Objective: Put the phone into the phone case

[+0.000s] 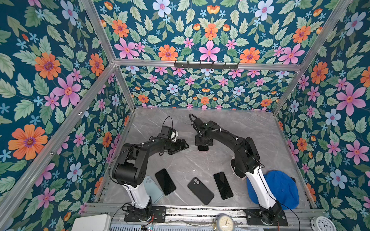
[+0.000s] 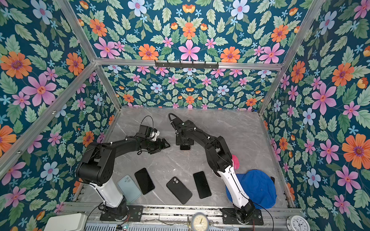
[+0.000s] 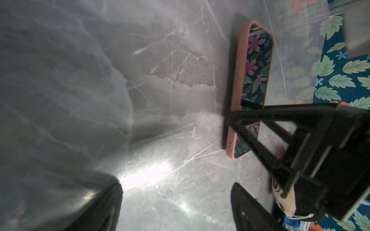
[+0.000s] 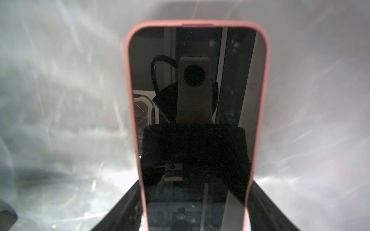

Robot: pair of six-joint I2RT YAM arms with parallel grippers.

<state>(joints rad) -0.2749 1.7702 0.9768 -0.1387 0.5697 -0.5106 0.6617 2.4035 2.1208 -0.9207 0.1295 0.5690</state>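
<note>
Floral walls (image 1: pixel 43 73) box in a marble table (image 1: pixel 274 144). Both top views show two arms (image 1: pixel 136 158) (image 1: pixel 242 151), two bare phones (image 1: pixel 165 182) (image 1: pixel 223 185), one black case (image 1: pixel 200 191), one pale blue case (image 1: pixel 154 191) half behind the left arm, and one blue cap (image 1: pixel 283 187). The right gripper (image 1: pixel 203 144) covers most of a third phone (image 1: pixel 203 148) mid-table. Left wrist view: the left gripper (image 3: pixel 176 210) gapes wide, empty, near that third phone, which lies flat inside a pink case (image 3: pixel 239 80). Right wrist view: jaws flank the case's sides; whether they pinch it I cannot tell.
</note>
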